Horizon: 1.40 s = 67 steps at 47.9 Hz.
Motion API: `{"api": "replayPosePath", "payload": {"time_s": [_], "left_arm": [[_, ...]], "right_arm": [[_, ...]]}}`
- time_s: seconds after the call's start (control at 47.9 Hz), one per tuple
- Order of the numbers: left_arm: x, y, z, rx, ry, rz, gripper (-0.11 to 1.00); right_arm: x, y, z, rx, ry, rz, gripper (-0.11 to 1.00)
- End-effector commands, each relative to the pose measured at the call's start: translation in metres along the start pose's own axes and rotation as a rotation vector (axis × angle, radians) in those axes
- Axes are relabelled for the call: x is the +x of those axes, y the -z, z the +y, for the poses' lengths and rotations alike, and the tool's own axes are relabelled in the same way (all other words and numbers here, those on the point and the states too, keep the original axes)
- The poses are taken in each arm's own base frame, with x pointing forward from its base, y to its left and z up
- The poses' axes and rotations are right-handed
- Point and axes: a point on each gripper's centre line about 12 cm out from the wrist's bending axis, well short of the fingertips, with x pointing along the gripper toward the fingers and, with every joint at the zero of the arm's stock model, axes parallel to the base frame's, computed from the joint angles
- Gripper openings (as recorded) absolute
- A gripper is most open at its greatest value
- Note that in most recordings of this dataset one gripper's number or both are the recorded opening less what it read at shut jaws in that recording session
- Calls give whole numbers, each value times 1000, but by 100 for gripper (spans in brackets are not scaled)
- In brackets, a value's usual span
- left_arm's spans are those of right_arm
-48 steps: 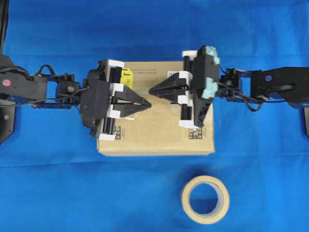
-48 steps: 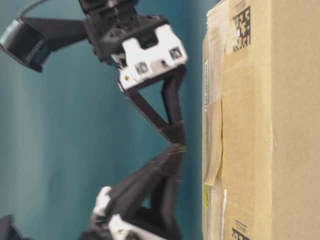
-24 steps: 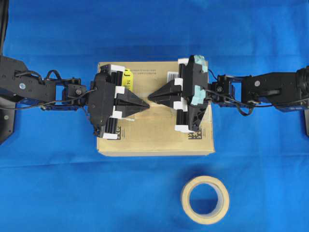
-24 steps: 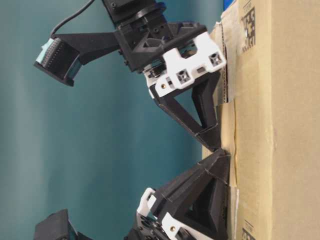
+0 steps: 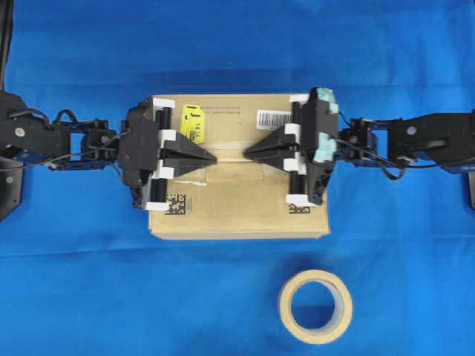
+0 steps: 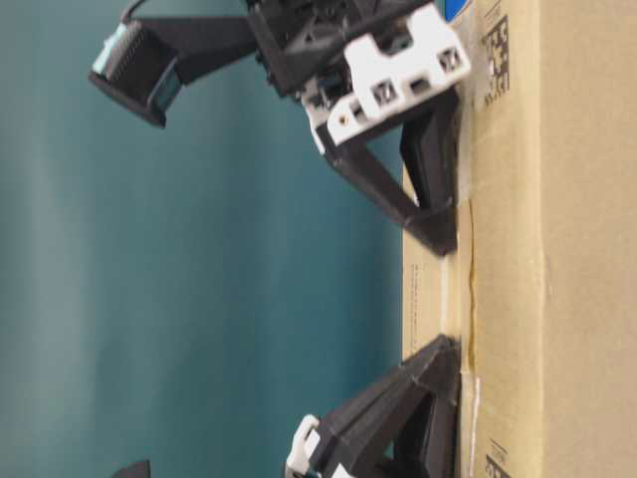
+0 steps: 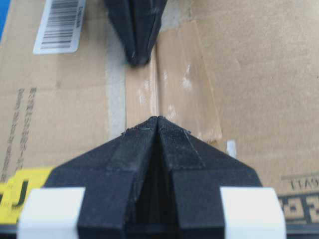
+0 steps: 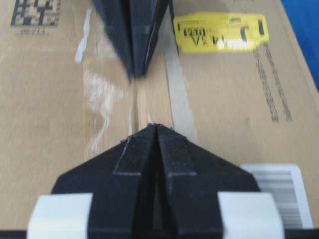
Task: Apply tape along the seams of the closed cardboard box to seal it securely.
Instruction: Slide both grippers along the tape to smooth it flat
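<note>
While both end effectors (image 5: 215, 158) (image 5: 246, 155) move apart, tape (image 5: 230, 156) lengthwise along seam, left-right

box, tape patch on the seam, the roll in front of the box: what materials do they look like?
Cardboard box: matte brown corrugated-looking board, with scuffed, worn patches. Tape: smooth tan film or paper, slightly glossy with pale glints; which one is unclear. Tape roll: beige, matte, likely paper masking tape.

A blue table (image 5: 74, 282) carries the cardboard box (image 5: 245, 219) and, apparently flat, a tape roll (image 5: 315, 305).
</note>
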Motion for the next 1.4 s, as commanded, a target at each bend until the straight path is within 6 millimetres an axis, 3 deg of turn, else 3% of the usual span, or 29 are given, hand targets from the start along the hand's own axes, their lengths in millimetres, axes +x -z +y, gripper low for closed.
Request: {"api": "replayPosePath", "payload": {"time_s": [0.0,0.146,0.376,0.459,0.585,0.772,1.002,1.378], "left_arm": [[-6,12,3,-15,-9,30,0],[-7,3,2,-10,-6,1,0],[-10,-47,-2,5,1,-143,0],[-8,-63,-7,16,7,-201,0],[-4,-72,-15,24,17,-248,0],[4,-64,-28,37,47,-224,0],[16,-38,-32,42,56,-142,0],[10,-3,-30,19,51,-55,0]], "right_arm": [[-10,4,-1,7,1,8,0],[-22,-3,0,9,-3,-23,0],[-39,-49,9,-6,-31,-170,0],[-38,-60,11,-15,-40,-211,0],[-27,-64,15,-20,-46,-212,0],[-8,-58,23,-25,-60,-179,0],[9,-41,25,-16,-60,-129,0],[11,-3,28,26,-49,-30,0]]}}
